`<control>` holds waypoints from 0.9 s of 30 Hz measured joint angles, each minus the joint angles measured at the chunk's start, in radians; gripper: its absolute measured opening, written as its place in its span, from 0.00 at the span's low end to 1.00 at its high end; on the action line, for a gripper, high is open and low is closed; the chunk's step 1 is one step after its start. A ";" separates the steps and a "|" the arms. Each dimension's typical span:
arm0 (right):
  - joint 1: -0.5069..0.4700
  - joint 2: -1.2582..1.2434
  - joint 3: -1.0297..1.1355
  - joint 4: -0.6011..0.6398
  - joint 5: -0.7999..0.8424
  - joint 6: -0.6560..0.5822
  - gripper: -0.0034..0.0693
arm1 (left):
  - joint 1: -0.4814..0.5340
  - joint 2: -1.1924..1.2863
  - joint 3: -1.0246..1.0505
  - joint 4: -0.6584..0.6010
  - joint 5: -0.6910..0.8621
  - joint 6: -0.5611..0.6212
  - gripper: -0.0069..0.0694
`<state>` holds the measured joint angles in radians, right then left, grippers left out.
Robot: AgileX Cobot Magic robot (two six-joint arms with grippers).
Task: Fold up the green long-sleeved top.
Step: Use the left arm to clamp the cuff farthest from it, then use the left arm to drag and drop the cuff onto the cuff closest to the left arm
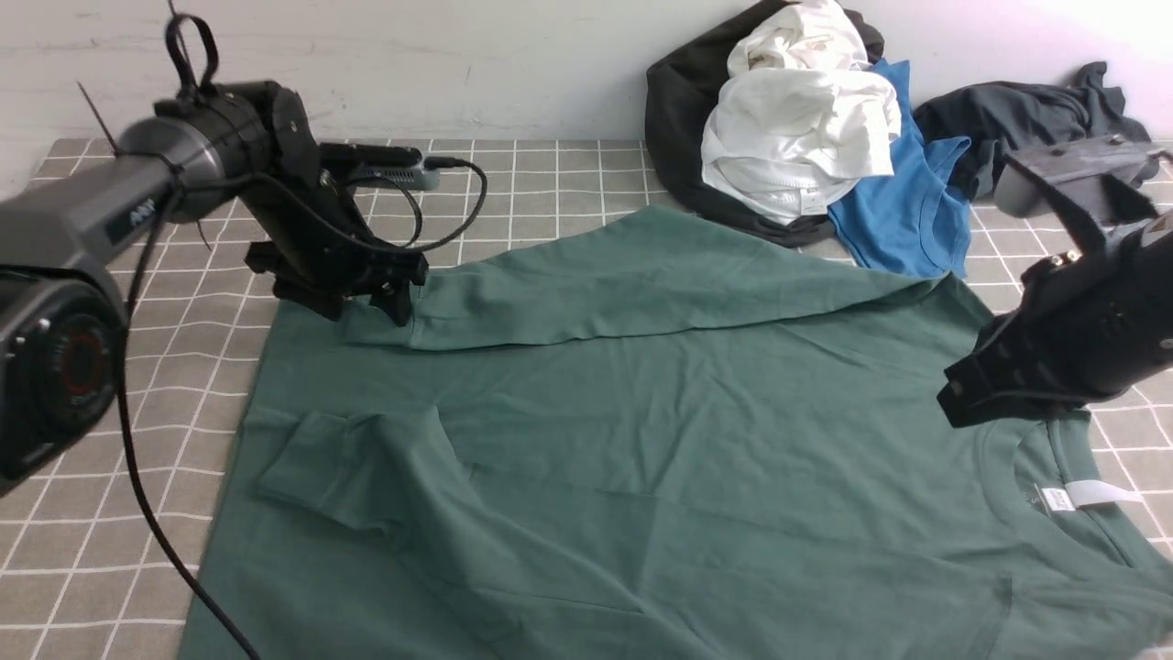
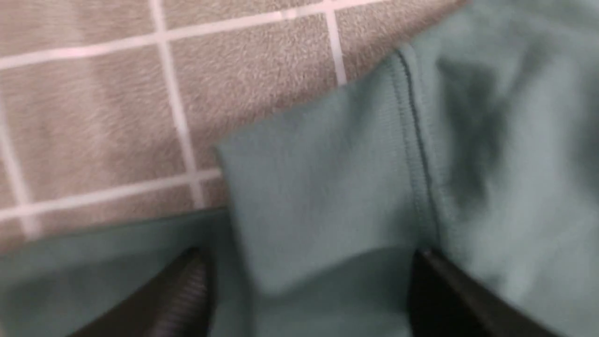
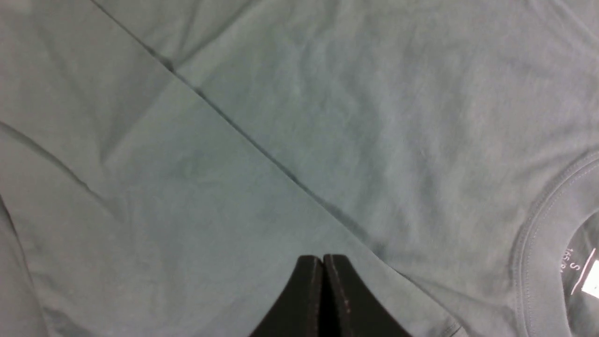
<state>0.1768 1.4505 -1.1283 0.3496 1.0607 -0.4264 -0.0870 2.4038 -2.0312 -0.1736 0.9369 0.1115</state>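
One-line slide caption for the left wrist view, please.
Left gripper, jaws open on either side of a sleeve cuff of the green long-sleeved top, checked table cover beyond.

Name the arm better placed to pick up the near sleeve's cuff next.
Left, probably. The left gripper is open and hangs at the far cuff, on the same end of the green long-sleeved top as the near cuff. The right gripper is shut, away by the collar.
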 joint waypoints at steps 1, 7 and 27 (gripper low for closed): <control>0.000 0.003 0.000 0.000 0.000 0.000 0.03 | 0.000 0.007 -0.016 -0.004 0.000 -0.002 0.77; 0.001 0.005 -0.001 0.000 0.000 -0.010 0.03 | 0.001 0.019 -0.036 -0.004 0.005 -0.020 0.55; 0.005 -0.042 -0.036 0.000 0.128 -0.030 0.03 | 0.000 -0.452 0.310 -0.042 0.249 0.063 0.11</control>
<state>0.1820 1.4087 -1.1648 0.3496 1.1888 -0.4566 -0.0868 1.9522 -1.7208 -0.2157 1.1855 0.1749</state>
